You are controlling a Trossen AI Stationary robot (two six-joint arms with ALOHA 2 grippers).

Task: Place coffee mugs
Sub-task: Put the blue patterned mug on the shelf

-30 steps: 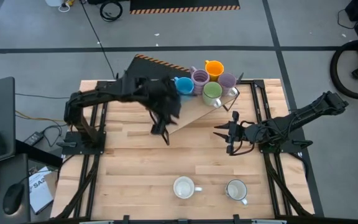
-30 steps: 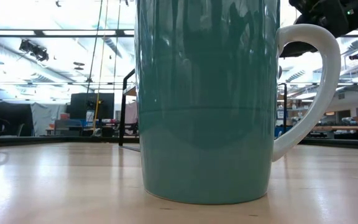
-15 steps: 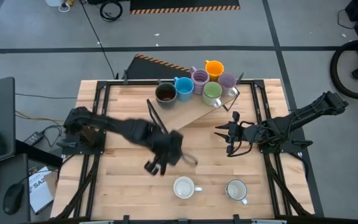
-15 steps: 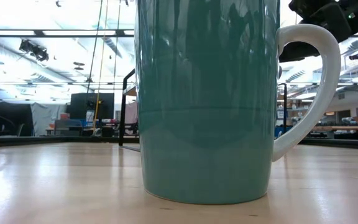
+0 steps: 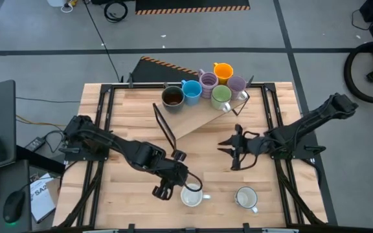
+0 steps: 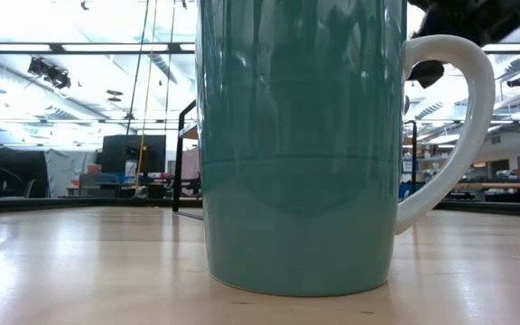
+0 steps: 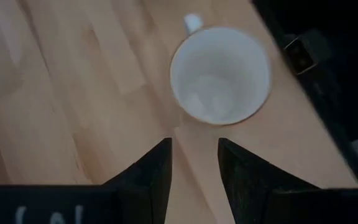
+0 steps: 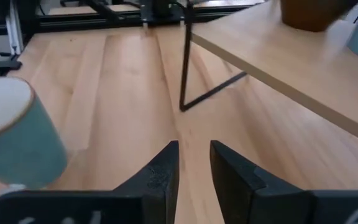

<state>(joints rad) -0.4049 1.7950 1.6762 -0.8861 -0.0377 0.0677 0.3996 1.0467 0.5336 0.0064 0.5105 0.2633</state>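
Just ahead of the left gripper [image 7: 193, 163], almost under its tips, a white-lined mug [image 7: 220, 75] stands upright on the table [image 7: 73, 93], handle turned away. It looks like glazed ceramic: rigid, slick and chippable, so I'd pinch the rim wall. The fingers [image 7: 154, 171] are parted a little and hold nothing. The right gripper [image 8: 189, 168] hovers further off, also slightly parted and empty. Beyond, six mugs [image 5: 203, 89] cluster on the raised shelf [image 5: 193, 115].

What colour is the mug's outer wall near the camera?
Teal mug, white handle; clearest in the low view.
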